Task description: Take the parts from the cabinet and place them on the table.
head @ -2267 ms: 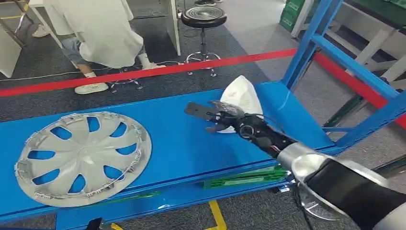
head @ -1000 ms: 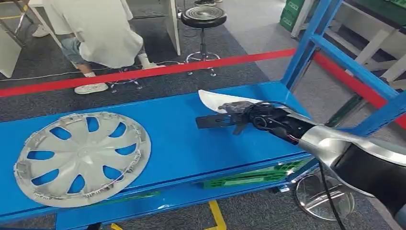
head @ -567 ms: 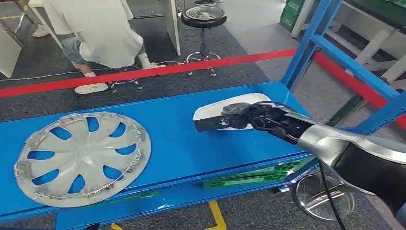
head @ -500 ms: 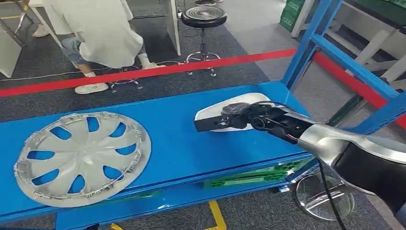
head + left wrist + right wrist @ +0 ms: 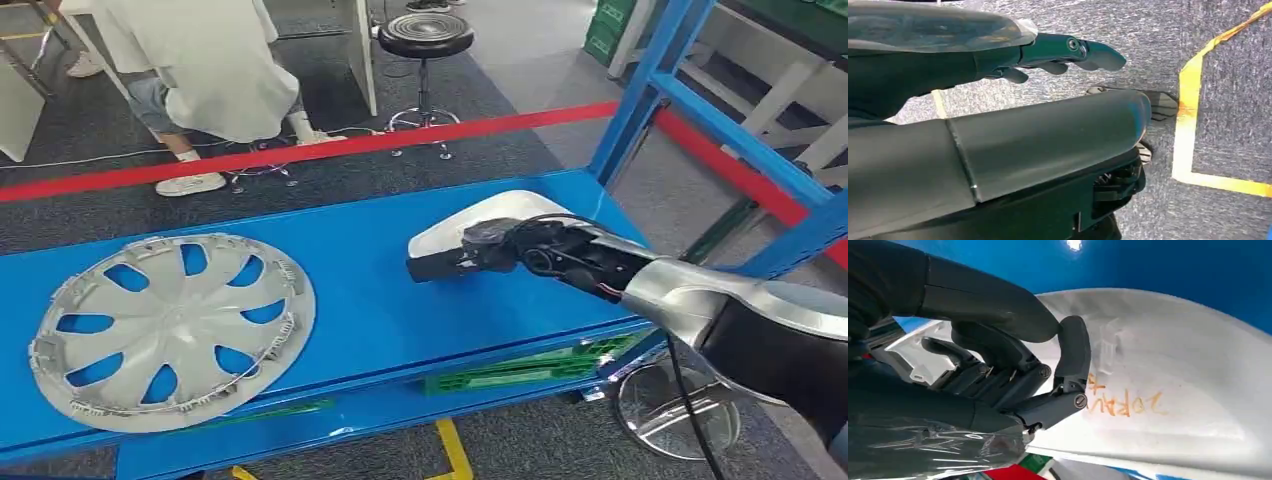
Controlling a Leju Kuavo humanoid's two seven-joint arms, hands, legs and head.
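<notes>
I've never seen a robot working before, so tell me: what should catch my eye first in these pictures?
Probably the robot's right hand, gripping a white mirror cover over the right end of the blue shelf; orange writing marks the cover. Next, the big silver hubcap lying flat at the shelf's left end. Behind, a person in white sits beyond a red barrier tape.

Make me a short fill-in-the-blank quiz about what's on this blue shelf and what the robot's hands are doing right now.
1. The right hand grips a ____ plastic part marked with orange handwriting.
2. The silver hubcap lies flat on the ____ shelf.
3. Beyond the shelf, a strip of ____ tape is strung above the floor.
4. The left hand holds ____.

Missing words: white; blue; red; nothing
</notes>
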